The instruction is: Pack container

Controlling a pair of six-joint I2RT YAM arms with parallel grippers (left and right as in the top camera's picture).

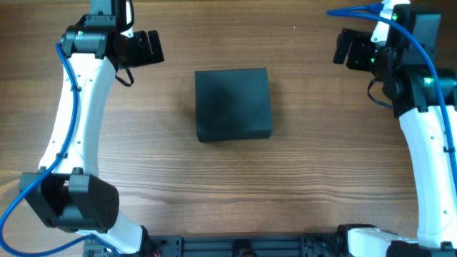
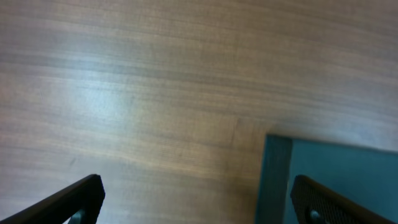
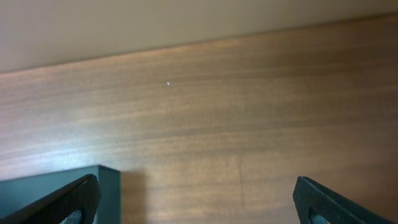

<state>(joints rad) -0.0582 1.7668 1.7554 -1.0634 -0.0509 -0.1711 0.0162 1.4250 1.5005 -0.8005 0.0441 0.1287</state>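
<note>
Wooden table [image 1: 307, 178] is carrying the container [image 1: 233, 103], which is sitting flat at mid-table with its lid looking shut, well apart from both arms. Left gripper [image 1: 148, 48] and right gripper [image 1: 348, 48] are hovering on either side toward the far edge, fingers spread wide and holding nothing. Judging this a hands-off pause: any approach is best coming in level at a lid edge, the other arm bracing the box against sliding. The hinge side is not showing.
</note>
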